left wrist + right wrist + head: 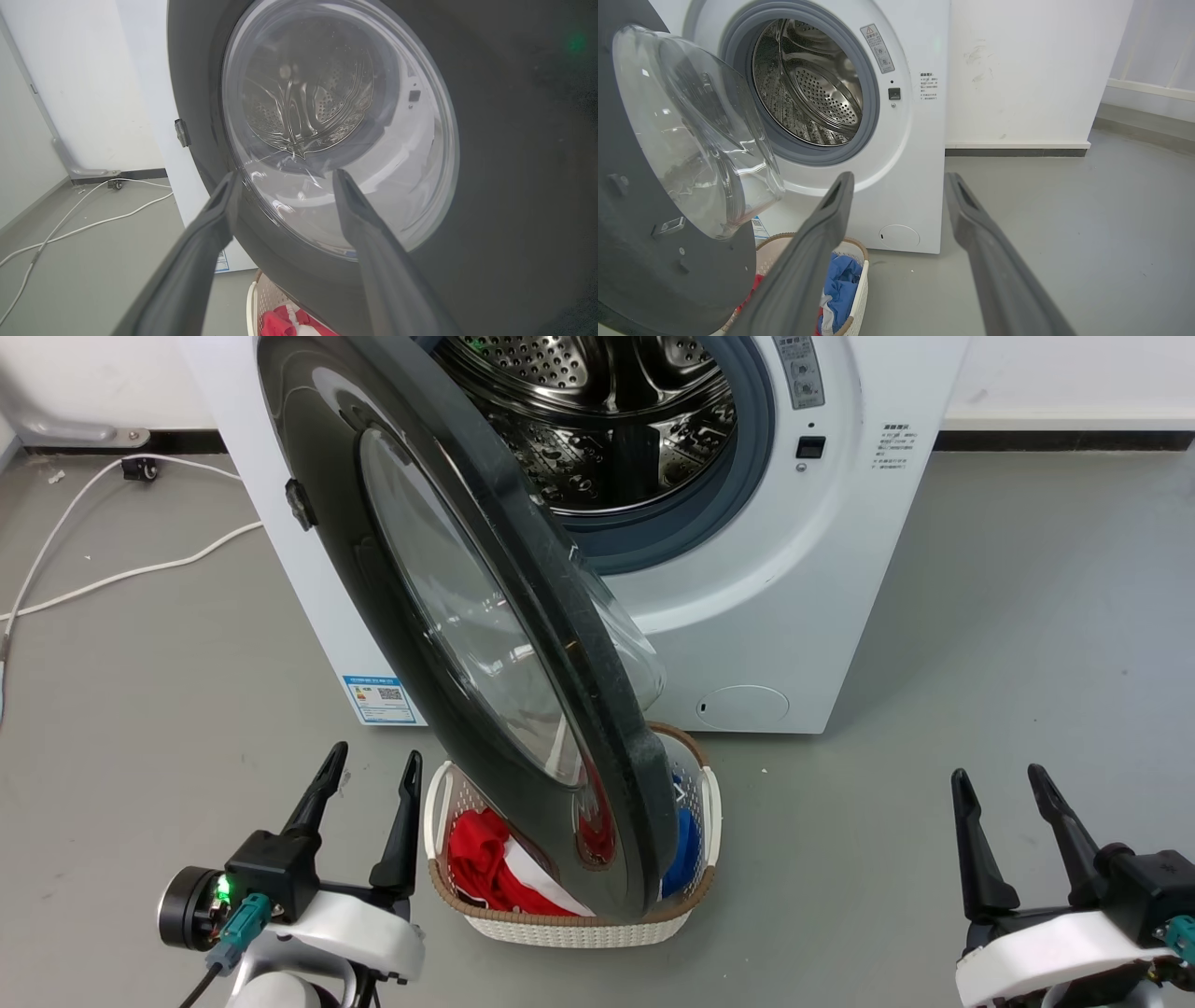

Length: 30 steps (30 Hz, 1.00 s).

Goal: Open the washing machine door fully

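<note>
The washing machine (pixel 803 616) is a white front-loader, its steel drum (pixel 597 420) exposed. Its door (pixel 392 616), a big glossy black disc with a bulging glass centre, stands swung out toward me, hinged on the left, its free edge over the basket. In the right wrist view the door's (pixel 640 261) inner side and glass bowl (pixel 691 135) show at left. My left gripper (pixel 373 765) is open, low at the left, just short of the door's outer face (pixel 514 163). My right gripper (pixel 999 779) is open at lower right, well away from the machine (pixel 896 140).
A white laundry basket (pixel 560 924) with red and blue clothes sits on the floor under the door's edge. White cables (pixel 121 574) run over the grey floor at left. A white wall (pixel 1027 70) stands right of the machine, with open floor (pixel 1008 663) in front.
</note>
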### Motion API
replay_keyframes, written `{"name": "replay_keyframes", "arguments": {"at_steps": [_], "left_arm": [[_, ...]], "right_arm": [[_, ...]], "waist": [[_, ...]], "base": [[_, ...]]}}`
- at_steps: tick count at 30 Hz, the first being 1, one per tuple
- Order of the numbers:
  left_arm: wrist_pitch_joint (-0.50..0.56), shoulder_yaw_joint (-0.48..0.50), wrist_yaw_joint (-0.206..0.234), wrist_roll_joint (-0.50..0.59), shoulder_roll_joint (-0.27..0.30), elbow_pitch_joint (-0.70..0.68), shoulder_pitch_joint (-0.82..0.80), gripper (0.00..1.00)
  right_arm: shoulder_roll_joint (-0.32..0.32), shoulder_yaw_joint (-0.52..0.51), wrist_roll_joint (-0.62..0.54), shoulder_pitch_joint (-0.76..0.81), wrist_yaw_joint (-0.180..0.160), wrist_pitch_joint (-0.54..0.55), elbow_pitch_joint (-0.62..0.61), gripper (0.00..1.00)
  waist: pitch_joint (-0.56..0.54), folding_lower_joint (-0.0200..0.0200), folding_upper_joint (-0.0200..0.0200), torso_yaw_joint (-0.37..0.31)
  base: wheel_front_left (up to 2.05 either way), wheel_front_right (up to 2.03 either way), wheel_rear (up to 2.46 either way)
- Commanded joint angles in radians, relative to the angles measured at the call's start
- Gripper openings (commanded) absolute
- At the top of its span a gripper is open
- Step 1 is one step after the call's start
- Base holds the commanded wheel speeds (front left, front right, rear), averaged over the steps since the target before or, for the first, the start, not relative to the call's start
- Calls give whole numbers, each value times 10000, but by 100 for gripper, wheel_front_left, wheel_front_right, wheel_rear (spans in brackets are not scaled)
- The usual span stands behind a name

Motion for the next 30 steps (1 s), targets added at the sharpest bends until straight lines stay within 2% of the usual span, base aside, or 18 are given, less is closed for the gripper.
{"name": "replay_keyframes", "arguments": {"at_steps": [1,8,9,10,21,30], "left_arm": [[-22,1,2,68,25,17,113,100],[-22,-11,2,54,34,74,87,100],[-22,-25,2,23,36,88,82,45],[-21,-40,2,-13,38,93,70,0],[-21,153,81,-193,-55,-160,-126,0],[-21,288,492,-112,-409,-2062,-870,0]], "right_arm": [[51,-18,-68,136,-3,-9,19,100],[94,-32,-118,111,-3,16,63,100],[97,-29,-118,111,-3,22,66,100],[99,-32,-138,113,-3,26,67,100],[122,-27,-268,77,-3,46,32,100],[126,-149,-280,122,-3,94,-36,100]], "waist": [[2,0,0,11],[29,0,0,31],[31,0,0,32],[35,0,0,33],[44,0,0,27],[11,0,0,188]], "base": [[0,0,0],[0,0,0],[0,0,0],[0,0,0],[0,0,0],[0,0,0]]}}
